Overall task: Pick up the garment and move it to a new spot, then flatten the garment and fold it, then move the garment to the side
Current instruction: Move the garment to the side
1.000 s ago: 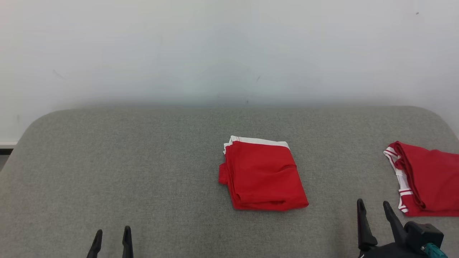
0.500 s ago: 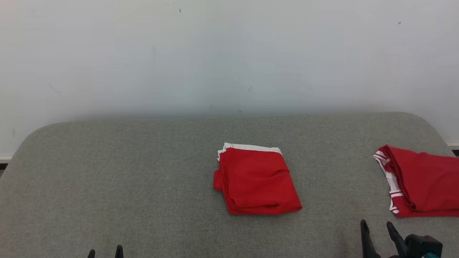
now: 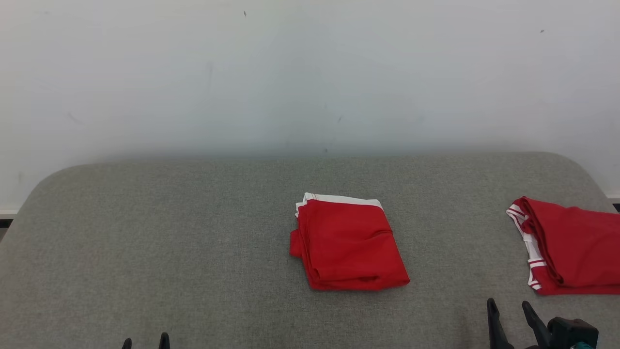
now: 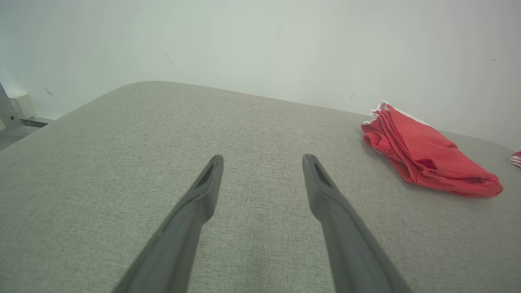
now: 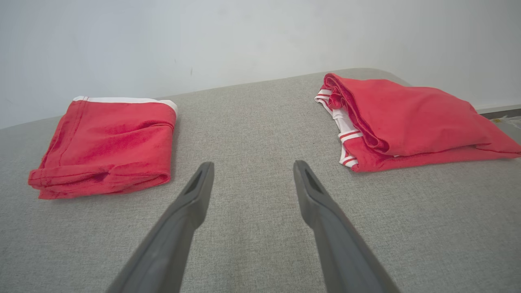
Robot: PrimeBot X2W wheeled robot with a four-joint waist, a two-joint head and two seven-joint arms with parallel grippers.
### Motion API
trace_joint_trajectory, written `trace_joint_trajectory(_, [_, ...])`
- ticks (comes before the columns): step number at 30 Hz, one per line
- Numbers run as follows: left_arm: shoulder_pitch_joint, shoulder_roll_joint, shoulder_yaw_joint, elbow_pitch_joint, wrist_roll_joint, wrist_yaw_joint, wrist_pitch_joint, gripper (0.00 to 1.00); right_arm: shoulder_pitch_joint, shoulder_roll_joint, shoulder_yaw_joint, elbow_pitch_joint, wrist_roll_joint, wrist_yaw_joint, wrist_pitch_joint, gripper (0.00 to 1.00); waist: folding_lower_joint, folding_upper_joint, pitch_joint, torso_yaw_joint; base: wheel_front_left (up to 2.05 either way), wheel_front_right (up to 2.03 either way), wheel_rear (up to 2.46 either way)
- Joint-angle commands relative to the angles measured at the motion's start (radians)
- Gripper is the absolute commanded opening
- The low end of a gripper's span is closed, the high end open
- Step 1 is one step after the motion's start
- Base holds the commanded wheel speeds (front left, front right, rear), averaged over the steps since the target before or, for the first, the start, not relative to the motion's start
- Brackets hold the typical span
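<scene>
A red garment [image 3: 348,245] with a white band lies folded into a neat square at the middle of the grey padded surface [image 3: 193,232]; it also shows in the left wrist view [image 4: 423,152] and the right wrist view [image 5: 110,144]. My left gripper [image 3: 145,340] is open at the near edge, well to the garment's left, with nothing between its fingers [image 4: 263,158]. My right gripper [image 3: 508,305] is open too, near the front right, and holds nothing [image 5: 253,164]; it points between the two red pieces.
A second red garment [image 3: 571,252] with red-and-white striped trim lies folded at the right edge of the surface [image 5: 407,122]. A plain white wall [image 3: 310,72] rises behind the surface. The surface has rounded far corners.
The head camera has tipped up, so everything sits a little lower in the picture. Both grippers have drawn back toward the near edge. The garments have not moved.
</scene>
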Motion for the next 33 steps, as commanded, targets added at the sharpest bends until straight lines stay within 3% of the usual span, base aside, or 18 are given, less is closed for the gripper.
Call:
trace_joint_trajectory(1, [0.002, -0.005, 0.001, 0.000, 0.011, -0.003, -0.003, 1.00, 0.011, 0.001, -0.002, 0.003, 0.010, -0.002, -0.003, 1.00, -0.0001, 0.0000, -0.001, 0.004, 0.00, 0.00, 0.00])
trace_joint_trajectory(9, [-0.001, -0.003, -0.001, -0.006, 0.022, -0.003, -0.003, 1.00, -0.040, 0.001, 0.050, -0.013, 0.101, -0.002, 0.056, 1.00, -0.0001, 0.0000, 0.003, 0.041, 0.00, 0.00, 0.00])
trace_joint_trajectory(11, [-0.003, -0.003, -0.009, -0.005, 0.024, -0.003, -0.003, 1.00, -0.068, 0.000, 0.064, -0.012, 0.114, -0.002, 0.145, 1.00, -0.0001, 0.0000, 0.008, 0.064, 0.00, 0.00, 0.00])
trace_joint_trajectory(14, [-0.008, -0.003, -0.016, -0.007, 0.024, -0.001, -0.003, 1.00, -0.146, -0.004, 0.077, 0.013, 0.074, -0.002, 0.364, 1.00, -0.0001, 0.0000, 0.019, 0.104, 0.00, 0.00, 0.00])
trace_joint_trajectory(20, [-0.024, 0.001, -0.061, -0.015, 0.030, -0.002, 0.010, 1.00, -0.410, -0.001, -0.098, 0.110, -0.039, -0.002, 0.677, 1.00, -0.0001, 0.0000, 0.085, 0.234, 0.00, 0.00, 0.00])
trace_joint_trajectory(26, [-0.058, -0.003, -0.111, -0.025, 0.019, -0.006, 0.008, 1.00, -0.544, 0.001, -0.245, 0.250, -0.134, -0.002, 0.723, 1.00, -0.0001, 0.0000, 0.153, 0.342, 0.00, 0.00, 0.00])
trace_joint_trajectory(33, [-0.079, -0.008, -0.136, -0.050, 0.006, -0.007, 0.000, 1.00, -0.622, 0.000, -0.308, 0.351, -0.285, -0.002, 0.701, 1.00, -0.0001, 0.0000, 0.220, 0.388, 0.00, 0.00, 0.00])
